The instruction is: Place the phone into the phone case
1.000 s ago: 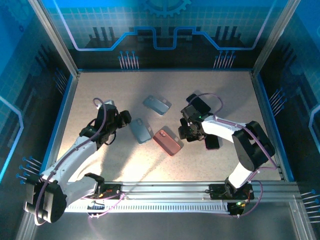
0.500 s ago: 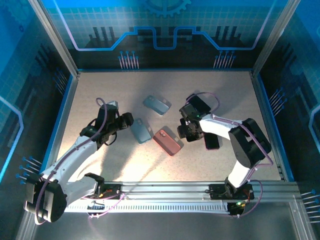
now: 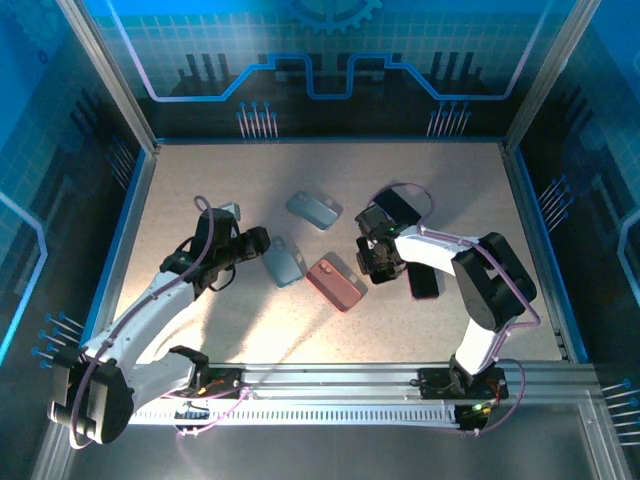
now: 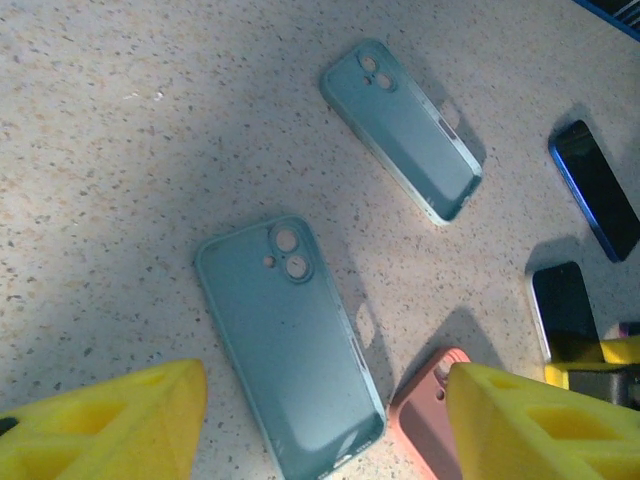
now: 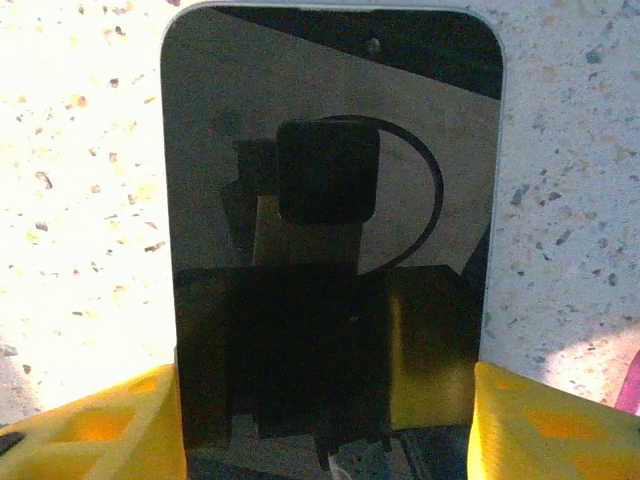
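Moved: right gripper (image 3: 374,260) shifted a little toward the far left of the table (image 3: 200,180), forearm swung in behind it; left gripper (image 4: 325,388) edged nearer the cases.
Phone: dark screen, pale rim; phone (image 5: 330,200) flat on the table, directly ahead of the right wrist, its near end between the yellow fingers.
Right grip: narrowed onto the phone, one finger against each long edge; apparently not lifted yet.
Left grip: spread wide, holding nothing, hovering over the near teal case (image 4: 290,340).
Long axis: phone pointing straight away from the right wrist, so taken across its width; near teal case lying aslant, camera cut-outs at its far end; open side up or down hard to tell.
Direction: case off to the left of the phone in the overhead view, pink case (image 4: 420,420) lying between the two.
Nearer arm: right for the phone, left for the case.
Also about: far teal case (image 4: 403,130) beyond; blue phone (image 4: 597,190) further right; black phone (image 3: 424,281) just right of the right gripper.
Step, as judged: securing the phone before carrying it left. Near teal case likely the target, given the left gripper above it.
Next move calls for: lifting clear of the pink case, then turning the phone to match the case's slant, camera end toward the cut-outs.
Risk: thin edges slipping from a grip set near one end.
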